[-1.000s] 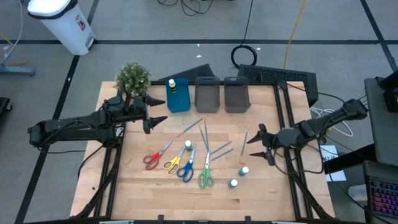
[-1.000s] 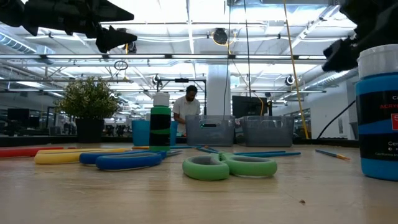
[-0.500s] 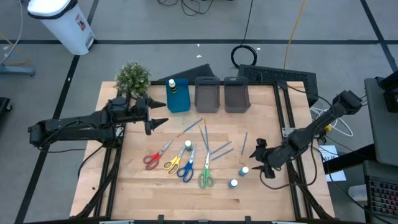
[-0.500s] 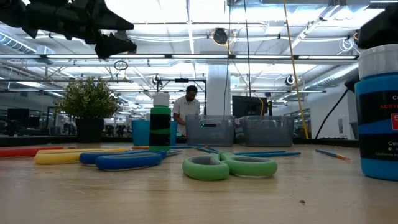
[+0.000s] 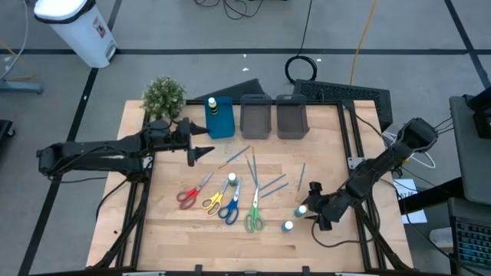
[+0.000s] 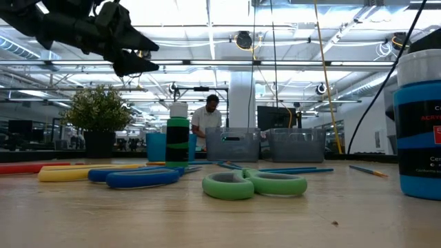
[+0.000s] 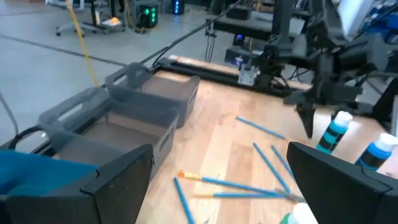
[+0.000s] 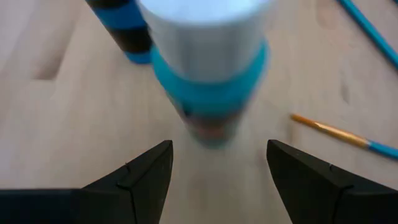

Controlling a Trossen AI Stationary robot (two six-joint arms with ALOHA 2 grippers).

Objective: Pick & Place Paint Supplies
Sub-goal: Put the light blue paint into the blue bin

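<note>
I have the right pincer (image 5: pixel 313 214) low over the near right part of the desk (image 5: pixel 176 230), fingers apart and holding nothing. The white-capped teal bottle (image 5: pixel 302 210) stands upright directly ahead of it, just beside the fingertips and not yet between them. In the right wrist view this bottle (image 8: pixel 208 68) sits centred on the gap between the two fingers (image 8: pixel 140 177), so the approach line is correct. Its long axis is vertical, so I judge a level side grasp across the body to be appropriate. A second bottle (image 5: pixel 288 226) stands close by, nearer the desk's front edge; I judge it a collision risk during the advance.

The left pincer (image 5: pixel 196 146) hangs above the far left part of the desk, fingers apart and empty, near the blue bin (image 5: pixel 220 123) and well apart from the bottle. The right arm is the nearer one.
</note>
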